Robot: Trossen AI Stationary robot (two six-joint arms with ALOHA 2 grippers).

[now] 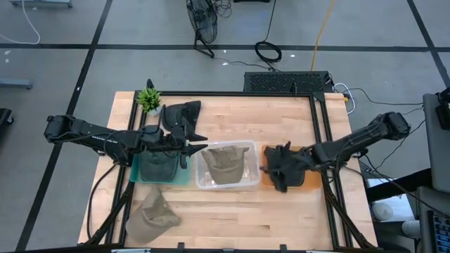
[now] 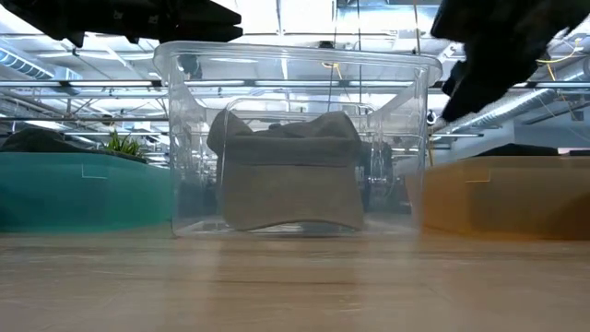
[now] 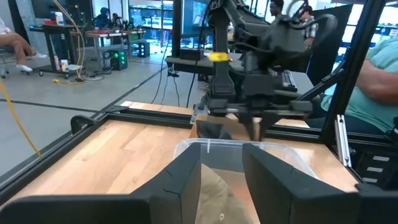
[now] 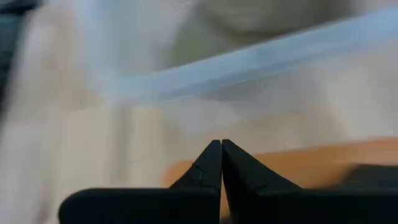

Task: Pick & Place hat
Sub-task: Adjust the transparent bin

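Note:
A khaki hat [image 1: 223, 163] lies in the clear bin [image 1: 204, 184] at the table's middle, its crown up in the low view [image 2: 290, 175]. A grey-green hat [image 1: 158, 165] lies in the teal tray [image 1: 184, 179]. A black hat [image 1: 181, 116] rests on the table behind that tray, and another khaki hat [image 1: 151, 214] lies near the front edge. My left gripper [image 3: 221, 155] hangs open over the teal tray's right side, pointing level at the bin, with nothing between its fingers. My right gripper [image 4: 221, 144] is shut and empty, slanting down over the orange tray's [image 1: 309, 179] left edge beside the bin.
A small green plant [image 1: 148, 98] stands at the table's far left corner. A dark thing [image 4: 373, 174] lies in the orange tray; what it is I cannot tell. Bare wood shows along the near edge right of the khaki hat. People sit beyond the table's right side.

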